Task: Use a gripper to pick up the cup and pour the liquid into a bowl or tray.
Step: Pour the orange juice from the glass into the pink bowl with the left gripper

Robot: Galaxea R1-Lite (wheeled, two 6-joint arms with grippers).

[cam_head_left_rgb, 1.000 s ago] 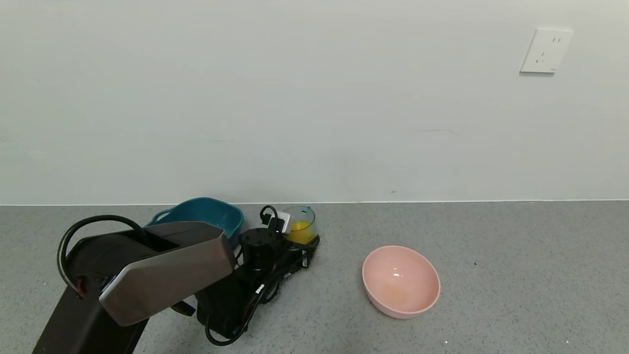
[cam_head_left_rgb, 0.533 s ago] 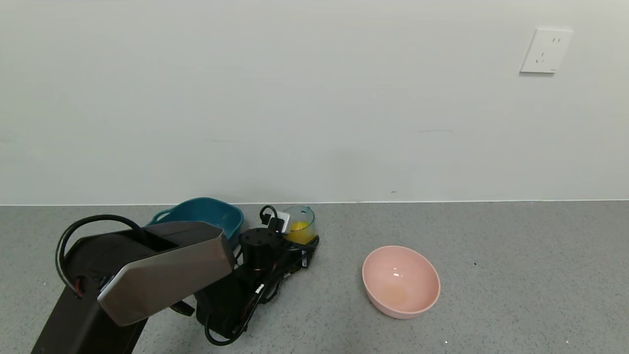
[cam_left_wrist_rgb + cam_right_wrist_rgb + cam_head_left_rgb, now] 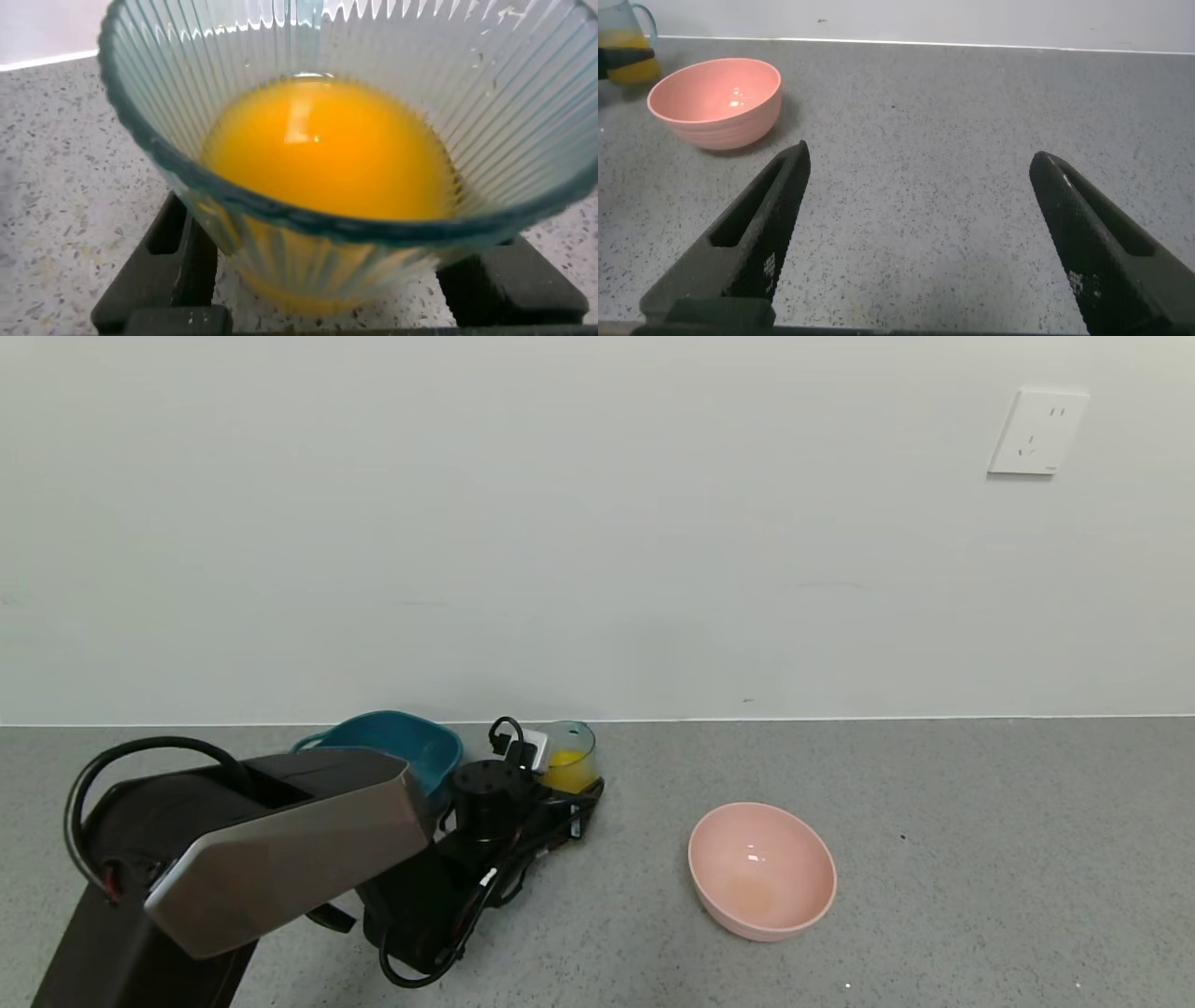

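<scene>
The ribbed blue-green cup point(image 3: 571, 747) stands near the back wall, left of centre, and holds orange-yellow liquid point(image 3: 566, 771). My left gripper point(image 3: 583, 799) is shut on the cup's lower part. In the left wrist view the cup point(image 3: 187, 112) fills the frame, with liquid point(image 3: 327, 149) inside and a black finger point(image 3: 177, 266) pressed on each side. The pale pink bowl point(image 3: 761, 868) sits apart to the right, with a faint orange stain at its bottom. My right gripper point(image 3: 920, 157) is open and empty over bare counter, out of the head view; the bowl point(image 3: 715, 98) lies beyond it.
A dark teal handled tub point(image 3: 392, 747) stands just left of the cup by the wall. The grey speckled counter point(image 3: 980, 859) stretches right of the bowl. A white wall socket point(image 3: 1036, 432) is high on the right.
My left arm has drawn slightly to the left and the cup in its gripper has shifted a little upward in the head view with it. The bowl has not moved.
</scene>
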